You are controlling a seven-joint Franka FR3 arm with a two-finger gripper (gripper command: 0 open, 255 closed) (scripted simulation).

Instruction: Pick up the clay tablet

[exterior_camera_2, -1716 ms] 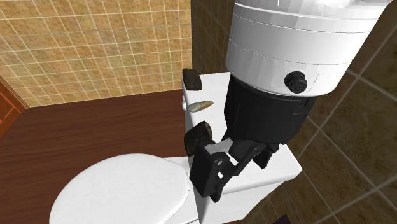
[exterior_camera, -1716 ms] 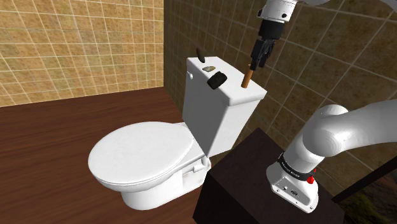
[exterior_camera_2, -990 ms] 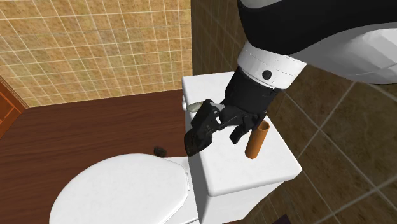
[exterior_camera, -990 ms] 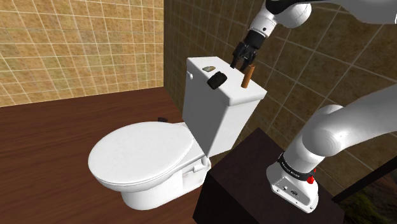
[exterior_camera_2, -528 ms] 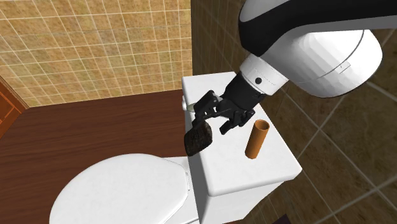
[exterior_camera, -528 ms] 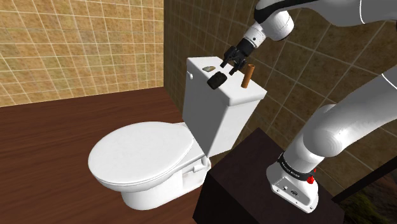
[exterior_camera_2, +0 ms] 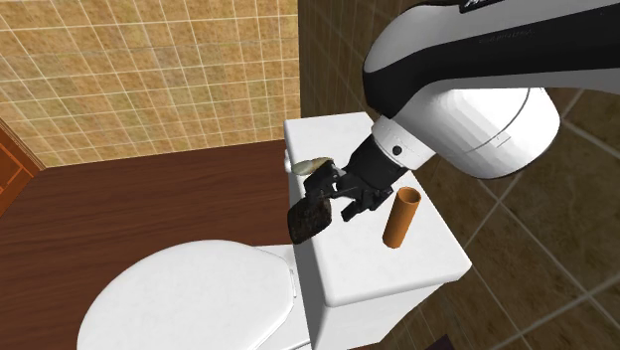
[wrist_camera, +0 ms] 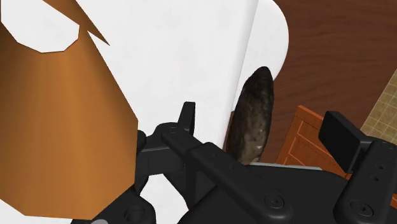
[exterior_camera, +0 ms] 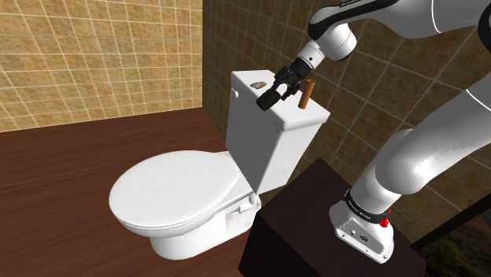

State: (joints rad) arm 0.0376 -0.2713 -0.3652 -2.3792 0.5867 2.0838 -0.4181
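Approach is judged to be the step in hand. The gripper (exterior_camera_2: 333, 193) is poised close over the clay tablet (exterior_camera_2: 310, 219), a dark, mottled slab seen at the front edge of the white tank lid (exterior_camera_2: 387, 268), on the side toward the toilet seat (exterior_camera_2: 189, 298). The slab appears to be tilted at that edge, though how much of it is supported cannot be told.

In the wrist view the two black fingers (wrist_camera: 343, 139) are held apart. The tablet (wrist_camera: 253, 118) is framed between them and touched by neither, so nothing is gripped yet.

A brown tube (exterior_camera_2: 401, 218) is stood upright on the lid just beside the gripper, and a small pale object (exterior_camera_2: 309, 163) is set farther back on the lid.

A short further advance is called for next, so that the slab's thin faces are straddled before the fingers are closed. Care is needed, since the tablet could be nudged off the edge and the tube could be knocked over by the hand.
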